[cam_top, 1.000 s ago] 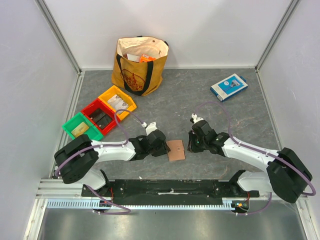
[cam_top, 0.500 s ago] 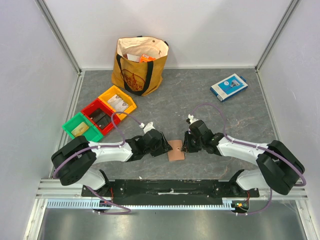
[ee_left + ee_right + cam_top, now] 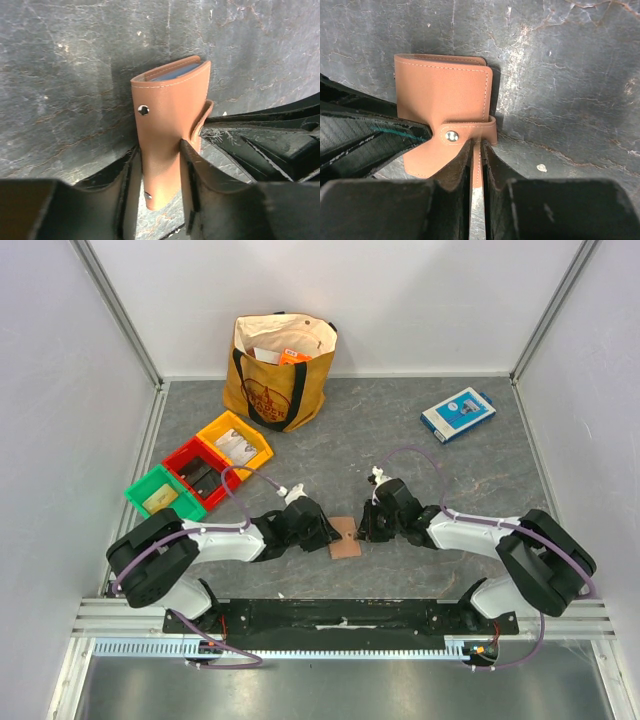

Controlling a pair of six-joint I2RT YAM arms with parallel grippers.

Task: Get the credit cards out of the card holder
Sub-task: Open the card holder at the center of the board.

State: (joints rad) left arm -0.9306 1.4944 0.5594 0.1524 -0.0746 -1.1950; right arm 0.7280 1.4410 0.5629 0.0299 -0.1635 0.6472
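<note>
The card holder [image 3: 345, 537], a pinkish-tan leather wallet, lies flat between my two grippers near the table's front. In the left wrist view the card holder [image 3: 167, 125] lies between my fingers, and the left gripper [image 3: 159, 150] is partly open around its lower half. Blue lining [image 3: 175, 72] shows at its top edge. My right gripper [image 3: 477, 145] is shut on a thin leather edge just below the snap tab [image 3: 465, 132], which is fastened. From above, the left gripper [image 3: 322, 533] and right gripper [image 3: 366, 530] flank the holder. The credit cards are hidden inside.
A tan tote bag [image 3: 278, 365] stands at the back. Yellow [image 3: 234, 443], red [image 3: 201, 473] and green [image 3: 163, 493] bins sit at the left. A blue-and-white flat box [image 3: 457, 414] lies at the back right. The other arm's black fingers [image 3: 265, 145] crowd each wrist view.
Both grippers have closed in on the card holder from either side. The holder has shifted slightly left and still lies flat.
</note>
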